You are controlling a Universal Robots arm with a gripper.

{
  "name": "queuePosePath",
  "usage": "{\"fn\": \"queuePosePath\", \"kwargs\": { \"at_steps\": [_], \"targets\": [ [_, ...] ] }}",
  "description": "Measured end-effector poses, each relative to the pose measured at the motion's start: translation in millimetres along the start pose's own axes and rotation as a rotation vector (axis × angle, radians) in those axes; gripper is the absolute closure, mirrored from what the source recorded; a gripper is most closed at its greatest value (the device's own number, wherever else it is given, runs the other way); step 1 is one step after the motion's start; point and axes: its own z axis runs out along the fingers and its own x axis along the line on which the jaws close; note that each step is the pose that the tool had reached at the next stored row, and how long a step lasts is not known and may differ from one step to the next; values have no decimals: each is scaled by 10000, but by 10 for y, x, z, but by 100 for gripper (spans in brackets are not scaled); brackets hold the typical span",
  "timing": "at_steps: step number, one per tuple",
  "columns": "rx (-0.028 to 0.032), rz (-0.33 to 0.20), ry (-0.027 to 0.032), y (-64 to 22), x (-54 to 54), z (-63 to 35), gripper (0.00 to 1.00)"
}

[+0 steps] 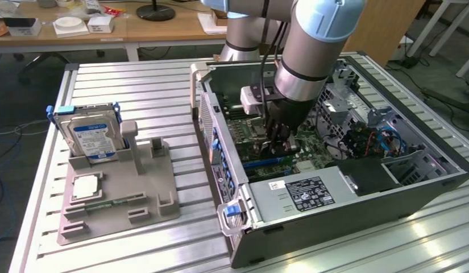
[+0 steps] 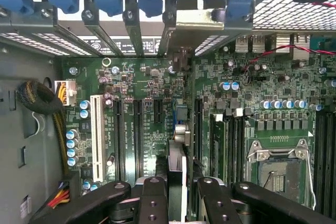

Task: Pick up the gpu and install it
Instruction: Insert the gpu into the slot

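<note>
Item: gpu [image 2: 177, 163], seen edge-on, standing upright over the expansion slots of the motherboard [image 2: 142, 80], with its pale bracket end toward the rear slot openings.

Holding device: gripper [image 2: 181, 184], fingers clamped on the gpu, one on each face, reaching down inside the case.

Container one: open computer case [image 1: 340, 227], lying on its side on the slatted table [image 1: 128, 85]. Contents:
- the motherboard
- empty processor socket [image 2: 278, 166]
- white slot [image 2: 96, 135]
- power supply with black label [image 1: 306, 193], print too small to read

Container two: grey holder [image 1: 143, 213], at the exterior view's left. Contents:
- hard drive [image 1: 90, 136], upright in a slot, with a blue-white label whose text is unreadable
- processor chip [image 1: 86, 186], lying flat
- green memory stick [image 1: 116, 202], lying in a groove
</note>
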Motion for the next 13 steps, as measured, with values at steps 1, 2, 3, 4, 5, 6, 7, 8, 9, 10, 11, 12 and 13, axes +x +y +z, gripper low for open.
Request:
{"fn": "queuePosePath", "kwargs": {
  "at_steps": [1, 2, 3, 4, 5, 6, 7, 8, 9, 10, 11, 12, 13],
  "targets": [
    [0, 1, 0, 0, 2, 3, 73],
    [0, 1, 0, 0, 4, 6, 73],
    [-1, 1, 2, 1, 5, 7, 73],
    [-1, 0, 2, 5, 6, 9, 73],
    [-2, 0, 3, 10, 6, 12, 73],
    [-2, 0, 3, 15, 7, 14, 73],
    [-1, 0, 3, 20, 7, 17, 73],
    [-1, 0, 1, 25, 7, 20, 73],
    [-1, 0, 2, 28, 8, 23, 73],
    [-1, 0, 1, 31, 8, 27, 73],
    [-1, -2, 1, 32, 8, 32, 73],
    [0, 0, 0, 36, 8, 39, 73],
    [-1, 0, 0, 42, 9, 48, 73]
  ]
}}
